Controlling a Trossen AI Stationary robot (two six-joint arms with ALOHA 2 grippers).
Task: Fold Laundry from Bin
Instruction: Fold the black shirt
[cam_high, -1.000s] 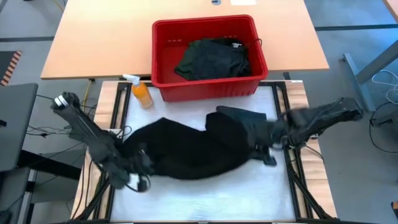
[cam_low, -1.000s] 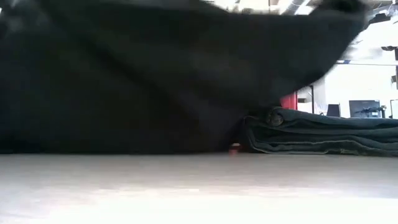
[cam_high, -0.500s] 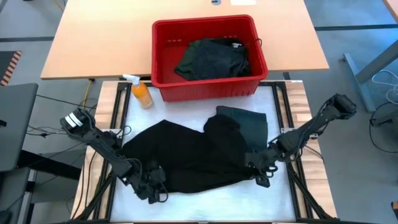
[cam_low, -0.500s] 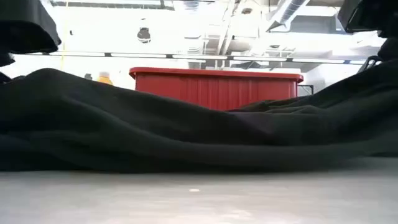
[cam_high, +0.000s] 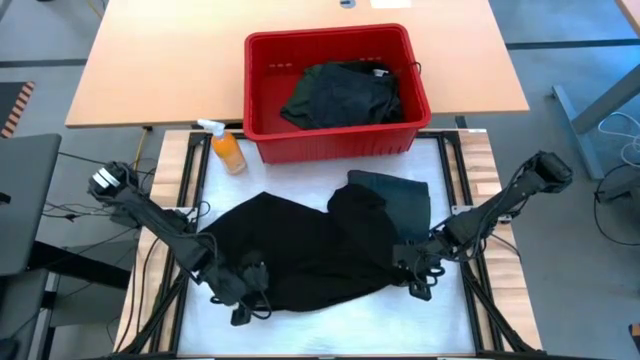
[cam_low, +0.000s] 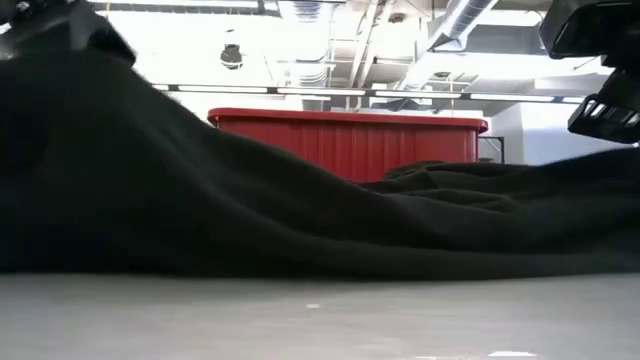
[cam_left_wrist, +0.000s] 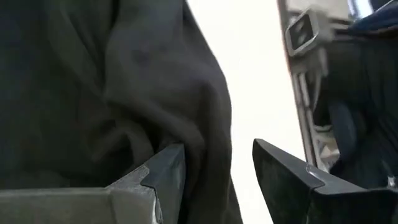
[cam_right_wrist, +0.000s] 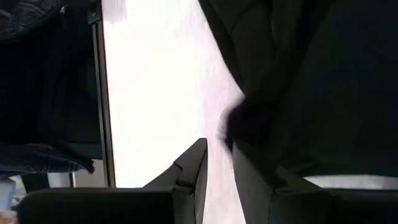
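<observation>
Jaws of both grippers stand parted and hold nothing: the left gripper (cam_high: 243, 301) straddles the near-left hem of the black garment (cam_high: 300, 255), the right gripper (cam_high: 414, 274) sits at its right edge. Cloth could snag on a finger as either arm lifts, dragging the spread shirt or disturbing the folded green garment (cam_high: 400, 195) just beyond the right jaws. Counted: at least four garments, two still in the bin (cam_high: 262, 60) on the counter beyond, one spray bottle (cam_high: 226, 148).
</observation>
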